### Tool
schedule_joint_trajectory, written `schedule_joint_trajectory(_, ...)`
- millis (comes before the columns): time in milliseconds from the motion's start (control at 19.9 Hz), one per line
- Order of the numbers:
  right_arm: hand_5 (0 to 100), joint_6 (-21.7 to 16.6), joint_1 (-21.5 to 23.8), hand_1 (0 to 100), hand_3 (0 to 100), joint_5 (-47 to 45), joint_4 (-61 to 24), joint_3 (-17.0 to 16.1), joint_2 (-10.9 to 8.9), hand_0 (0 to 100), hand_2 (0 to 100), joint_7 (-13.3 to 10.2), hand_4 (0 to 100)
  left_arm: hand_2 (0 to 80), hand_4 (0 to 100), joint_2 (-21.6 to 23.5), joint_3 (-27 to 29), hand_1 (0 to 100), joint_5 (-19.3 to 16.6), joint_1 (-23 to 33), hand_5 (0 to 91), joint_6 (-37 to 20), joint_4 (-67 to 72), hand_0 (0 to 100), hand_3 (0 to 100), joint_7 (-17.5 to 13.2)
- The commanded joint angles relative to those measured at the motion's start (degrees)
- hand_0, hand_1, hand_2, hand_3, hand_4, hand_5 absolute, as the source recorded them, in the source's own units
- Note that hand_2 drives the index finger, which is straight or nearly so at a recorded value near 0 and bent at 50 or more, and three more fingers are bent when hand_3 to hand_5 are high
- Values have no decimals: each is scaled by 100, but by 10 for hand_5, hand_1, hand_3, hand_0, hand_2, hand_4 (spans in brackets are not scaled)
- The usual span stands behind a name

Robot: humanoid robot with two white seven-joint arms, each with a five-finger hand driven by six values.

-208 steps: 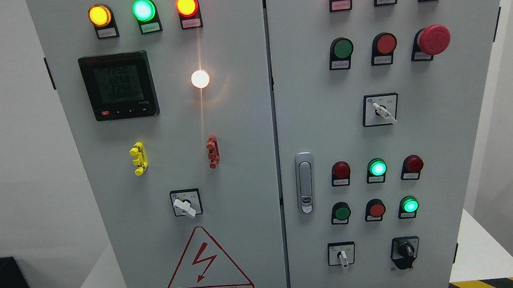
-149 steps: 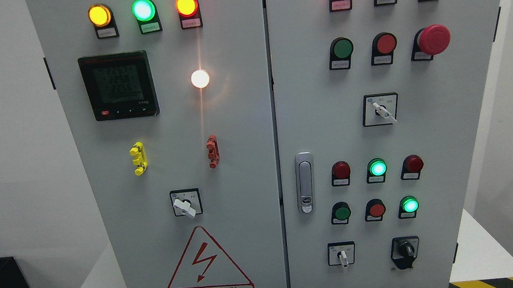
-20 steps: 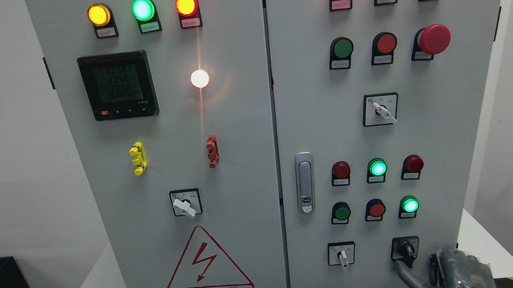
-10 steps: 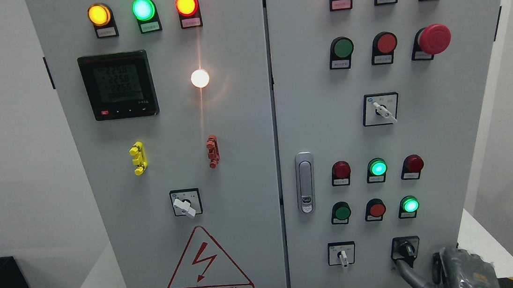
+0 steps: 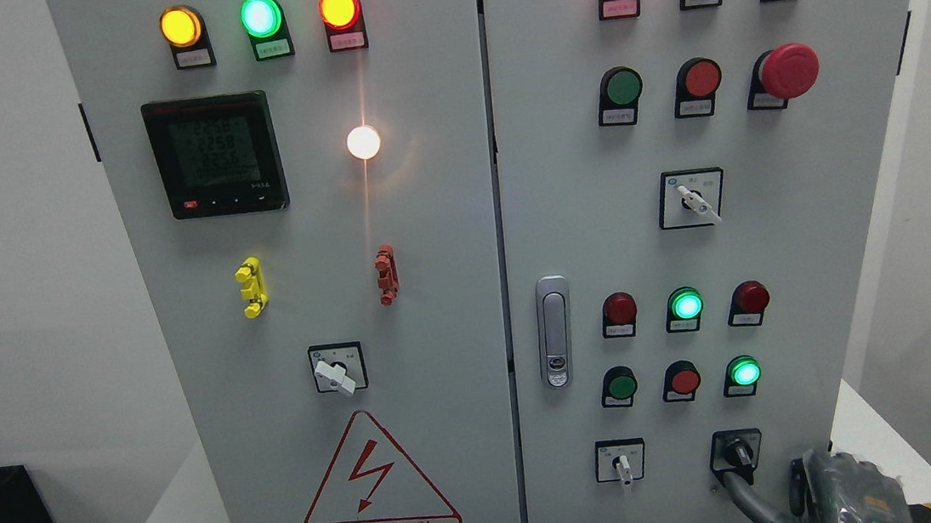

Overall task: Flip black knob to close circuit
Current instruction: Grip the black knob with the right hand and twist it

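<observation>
Below, right robot hand (image 5: 838,495) partly hides black knob (image 5: 737,451).

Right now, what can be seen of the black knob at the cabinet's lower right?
The black knob is a small rotary selector on a black square plate, low on the cabinet's right door, right of a white-handled switch. It looks like plastic, its handle tilted off vertical. A grey finger of the right hand reaches up to its lower edge; whether they touch is unclear.
</observation>
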Motion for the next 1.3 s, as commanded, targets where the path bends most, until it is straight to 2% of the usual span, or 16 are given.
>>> schedule_joint_trajectory(0, 915, 13, -7, 47, 1000, 1, 18, -44, -8, 0, 868, -1, 865, 0, 0, -4, 0, 556, 0, 123, 0, -5, -132, 120, 0, 0)
schedule_joint_trajectory(251, 915, 4, -16, 47, 1000, 1, 18, -194, -8, 0, 868, 7, 864, 0, 0, -4, 0, 556, 0, 123, 0, -5, -132, 120, 0, 0)
schedule_joint_trajectory(1254, 915, 4, -60, 50, 1000, -43, 9, -255, -17, 0, 867, 42, 863, 0, 0, 5, 0, 556, 0, 123, 0, -5, -132, 120, 0, 0)
